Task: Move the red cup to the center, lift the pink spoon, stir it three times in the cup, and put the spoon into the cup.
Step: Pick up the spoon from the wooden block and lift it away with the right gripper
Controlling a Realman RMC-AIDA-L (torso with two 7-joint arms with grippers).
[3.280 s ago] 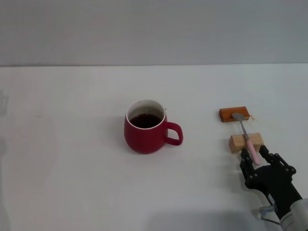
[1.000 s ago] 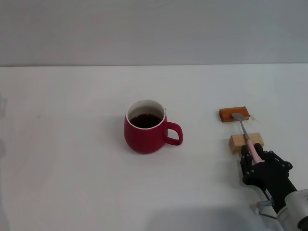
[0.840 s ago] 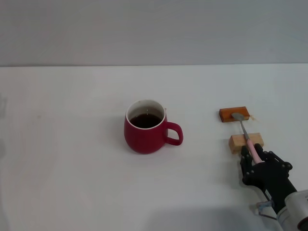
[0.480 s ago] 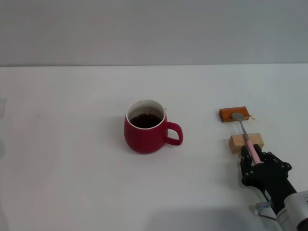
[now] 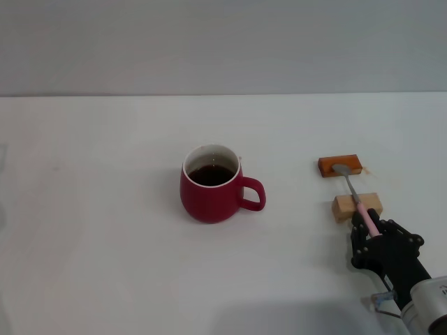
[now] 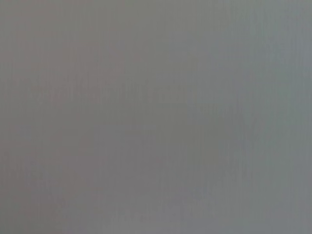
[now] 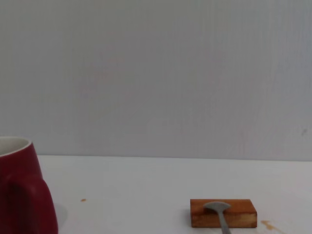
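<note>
Red cup (image 5: 211, 184): dark-red, white inside, dark liquid, handle facing right; I find it mid-bench (image 5: 105, 265). Pink spoon (image 5: 356, 199): grey bowl on orange-brown block (image 5: 340, 165), neck across wooden block (image 5: 357, 206), near right edge. Right gripper (image 5: 369, 230): clenched on the pink handle.

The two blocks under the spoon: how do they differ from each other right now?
The orange-brown block is darker, flatter and sits farther from the robot; the light wooden block is paler, thicker-looking and nearer. The pink spoon rests its grey bowl on the orange-brown block, while its handle crosses the light wooden block, just ahead of the right gripper. Both are small rectangular blocks lying flat, right of the red cup.
</note>
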